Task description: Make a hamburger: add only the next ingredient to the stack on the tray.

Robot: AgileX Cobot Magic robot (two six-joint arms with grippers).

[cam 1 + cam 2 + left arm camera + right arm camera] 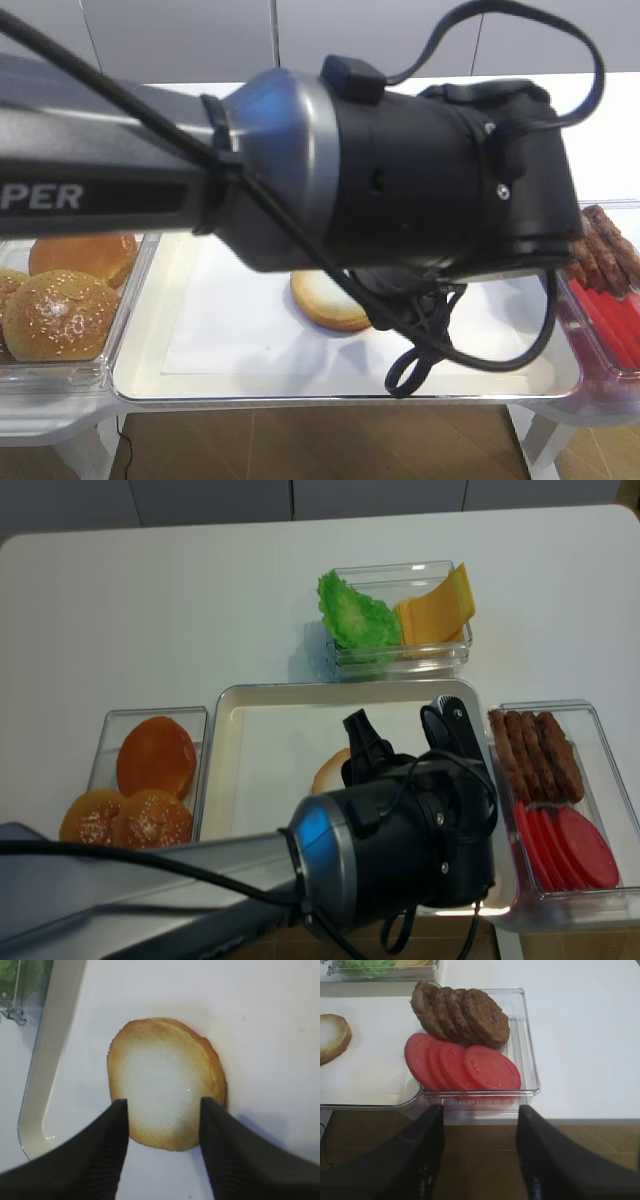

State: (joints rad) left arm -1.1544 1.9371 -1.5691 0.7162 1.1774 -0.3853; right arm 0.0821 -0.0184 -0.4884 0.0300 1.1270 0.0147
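The bun half [165, 1082] is seen lying cut face up on the tray [55, 1060], directly beneath the left claw [162, 1125], whose jaws are spread astride it.

White table [150, 600], tray [232, 770] (silver-rimmed), three clear bins [400, 660] around it

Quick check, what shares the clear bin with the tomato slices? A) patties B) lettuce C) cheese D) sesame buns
A: the patties stand in a row at the back of the same bin as the tomato slices, to the right of the tray.
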